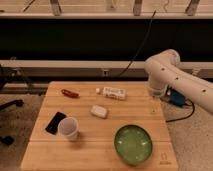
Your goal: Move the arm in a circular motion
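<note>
The arm (172,75) is a glossy white tube with small dark dots. It comes in from the right edge and bends at a bulbous joint (162,62) above the table's right back corner. From there a segment points down to a slim pale tip, the gripper (153,106). The gripper hangs well above the wooden table (95,155) near its right edge, to the right of a white tube (112,92). It holds nothing that I can see.
On the table lie a red item (70,93), a white block (99,111), a black phone (55,122), a white cup (68,128) and a green bowl (133,144). A blue box (176,97) with cables sits right of the table. A dark railing runs behind.
</note>
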Robot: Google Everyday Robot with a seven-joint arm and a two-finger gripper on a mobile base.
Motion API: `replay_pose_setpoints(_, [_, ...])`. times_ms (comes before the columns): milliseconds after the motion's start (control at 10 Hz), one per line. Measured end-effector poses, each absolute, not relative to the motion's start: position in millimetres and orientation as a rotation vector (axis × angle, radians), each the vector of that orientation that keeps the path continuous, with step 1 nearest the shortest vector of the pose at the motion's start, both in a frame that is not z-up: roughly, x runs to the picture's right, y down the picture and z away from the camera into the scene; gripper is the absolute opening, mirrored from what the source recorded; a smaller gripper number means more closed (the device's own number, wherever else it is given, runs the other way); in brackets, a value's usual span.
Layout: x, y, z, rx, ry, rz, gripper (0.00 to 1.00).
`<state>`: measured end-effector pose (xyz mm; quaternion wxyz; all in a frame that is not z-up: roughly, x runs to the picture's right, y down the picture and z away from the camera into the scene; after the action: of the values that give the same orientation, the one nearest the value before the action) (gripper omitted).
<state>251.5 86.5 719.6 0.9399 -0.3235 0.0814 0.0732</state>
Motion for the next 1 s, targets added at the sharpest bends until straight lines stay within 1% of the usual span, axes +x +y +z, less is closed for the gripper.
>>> replay_pose_setpoints(300, [247.7,125.5,673.9,-0.678,0.165,0.199,0.8])
replay_pose_setpoints(500, [225.8,142.7,644.6,-0.682,0.14,0.218,0.8])
replay_pose_setpoints(700, [189.8,144.7,632.6,-0.68,0.099,0.199,0.8])
replay_pose_setpoints(1000, [120.5,137.1,631.7,-0.678,0.022,0.129,0.8])
